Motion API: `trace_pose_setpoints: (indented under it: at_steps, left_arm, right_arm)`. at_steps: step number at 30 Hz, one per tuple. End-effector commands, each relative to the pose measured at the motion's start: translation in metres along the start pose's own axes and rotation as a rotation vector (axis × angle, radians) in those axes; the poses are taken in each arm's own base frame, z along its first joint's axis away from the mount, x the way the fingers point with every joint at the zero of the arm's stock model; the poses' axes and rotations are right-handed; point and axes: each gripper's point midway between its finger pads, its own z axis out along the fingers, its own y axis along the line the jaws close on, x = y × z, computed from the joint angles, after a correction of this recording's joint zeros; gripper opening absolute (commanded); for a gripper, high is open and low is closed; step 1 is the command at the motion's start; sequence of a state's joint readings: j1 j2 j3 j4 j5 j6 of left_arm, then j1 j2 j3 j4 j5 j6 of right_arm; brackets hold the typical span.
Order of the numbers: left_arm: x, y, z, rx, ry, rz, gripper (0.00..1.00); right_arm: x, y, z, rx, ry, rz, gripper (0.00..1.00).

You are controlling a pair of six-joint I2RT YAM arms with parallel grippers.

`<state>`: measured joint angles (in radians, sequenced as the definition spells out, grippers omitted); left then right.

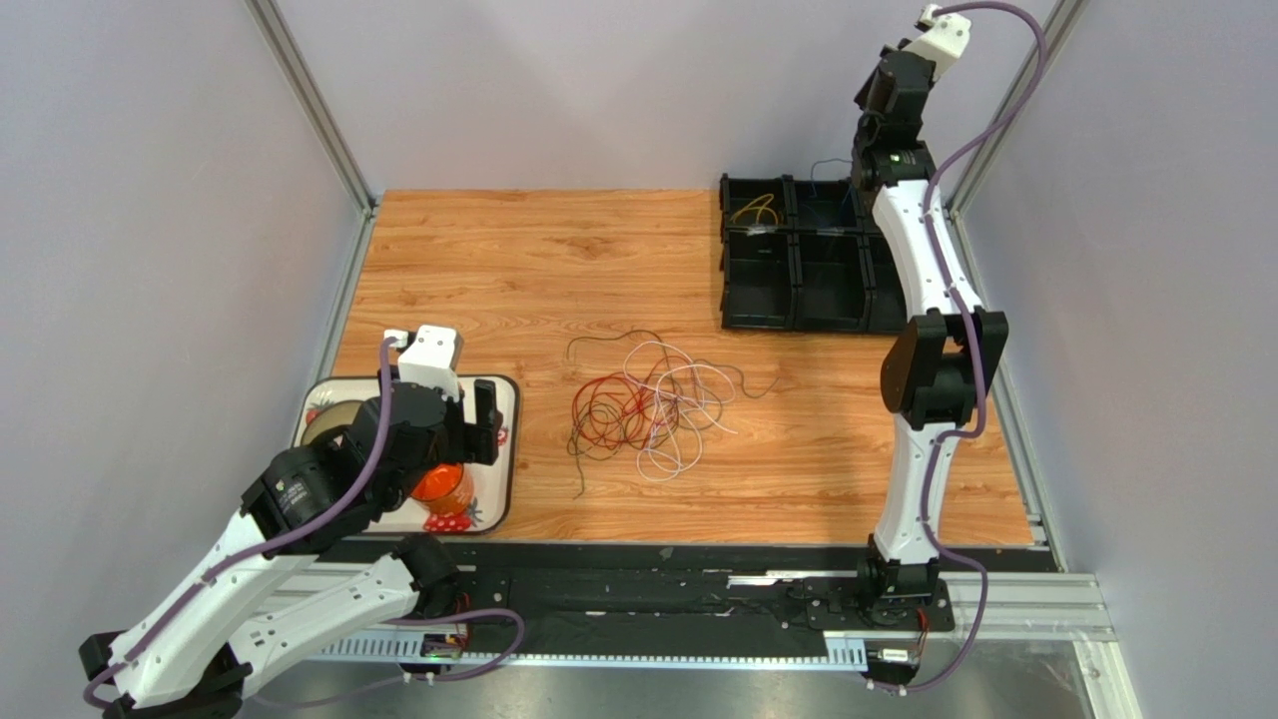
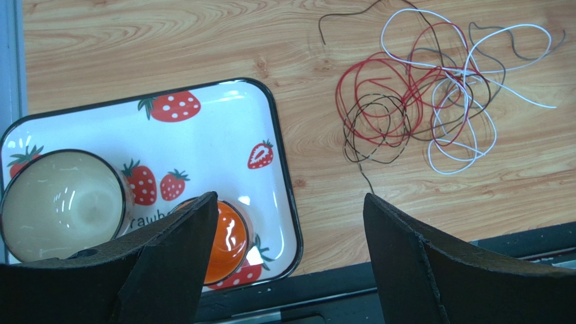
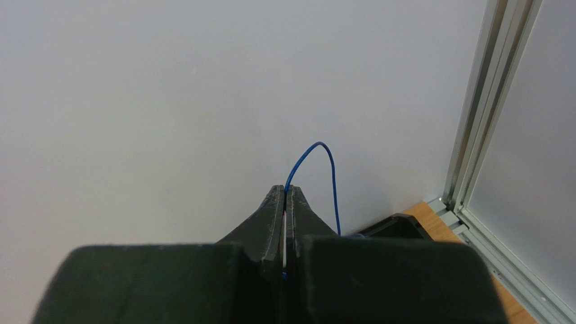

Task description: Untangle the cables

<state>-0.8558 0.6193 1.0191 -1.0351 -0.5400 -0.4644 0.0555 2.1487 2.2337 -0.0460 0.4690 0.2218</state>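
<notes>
- Cables mostly in one loose knot about the middle of the wooden table: red, white and dark brown loops crossing one another, one dark strand trailing toward the near edge.
- Blue cable clear of the knot, pinched in the right tool. Arcing up from the tips, then dropping toward the black divided tray below.
- Right tool closed on that blue cable, held high over the tray's far compartments at the far right of the table.
- Yellow cable coiled alone in the tray's far-left compartment, judged as sorted. Something thin and dark in the next compartment, perhaps the blue cable's lower end, but too fine to tell.
- Left tool wide open and holding nothing, hovering at the near left above a strawberry-print tray with a cream bowl and an orange cup. Knot off to its right, well apart.
- Progress, as a judgement: early to middle. One cable filed, a second about to be filed, the bulk not yet separated.
- Left to do: release the blue one into a compartment, then draw out red, white and dark strands one at a time. Other colours not made out in the knot.
- Risk: loops interlocked, so a pull on one likely to drag the whole bundle.
</notes>
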Motion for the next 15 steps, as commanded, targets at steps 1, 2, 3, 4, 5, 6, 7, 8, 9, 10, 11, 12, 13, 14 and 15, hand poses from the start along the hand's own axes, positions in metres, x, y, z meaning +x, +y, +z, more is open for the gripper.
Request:
trace_pose_setpoints:
  at_steps: [1,2,3,4,5,6,7,8,9,10,11,12,13,14,15]
  left_arm:
    - [-0.004,-0.001,0.001,0.006,-0.020,-0.004,0.87]
    - [-0.004,-0.002,0.001,0.008,-0.020,-0.004,0.87]
    - [-0.004,-0.001,0.001,0.007,-0.022,-0.005,0.87]
    - [-0.003,-0.002,0.001,0.007,-0.017,-0.002,0.87]
    - [-0.004,-0.002,0.001,0.007,-0.019,-0.003,0.87]
    - [-0.004,-0.002,0.002,0.008,-0.017,-0.002,0.87]
    - [-0.004,-0.002,0.002,0.007,-0.017,-0.002,0.87]
    - [-0.003,-0.002,0.002,0.006,-0.015,-0.002,0.87]
    - [-0.004,-0.002,0.002,0.008,-0.017,-0.002,0.87]
    - [-0.003,-0.002,0.002,0.006,-0.016,-0.001,0.87]
    - [-0.004,-0.002,0.002,0.007,-0.017,-0.002,0.87]
    - [-0.004,-0.002,0.001,0.007,-0.019,-0.003,0.87]
    - [-0.004,-0.002,0.001,0.008,-0.020,-0.005,0.87]
    - [-0.005,-0.001,0.000,0.009,-0.023,-0.008,0.87]
    - [-0.004,-0.002,0.001,0.009,-0.022,-0.005,0.87]
  right_arm:
    - [-0.001,0.003,-0.001,-0.028,0.001,0.023,0.00]
    - [0.004,0.006,-0.001,-0.042,0.014,0.028,0.00]
    - [0.009,0.006,0.000,-0.044,0.029,0.030,0.00]
    - [0.012,0.008,0.000,-0.051,0.037,0.032,0.00]
    - [0.020,0.013,0.001,-0.066,0.052,0.035,0.00]
    - [0.024,0.014,0.001,-0.070,0.060,0.031,0.00]
    - [0.029,0.014,0.001,-0.069,0.068,0.024,0.00]
    - [0.033,0.017,0.001,-0.072,0.074,0.021,0.00]
    - [0.039,0.017,0.002,-0.072,0.084,0.019,0.00]
    - [0.043,0.016,0.002,-0.073,0.093,0.020,0.00]
    - [0.050,0.018,0.003,-0.084,0.110,0.020,0.00]
    - [0.056,0.019,0.003,-0.089,0.122,0.022,0.00]
    - [0.059,0.019,0.003,-0.093,0.130,0.023,0.00]
    - [0.065,0.021,0.003,-0.106,0.144,0.019,0.00]
    - [0.073,0.022,0.003,-0.113,0.160,0.017,0.00]
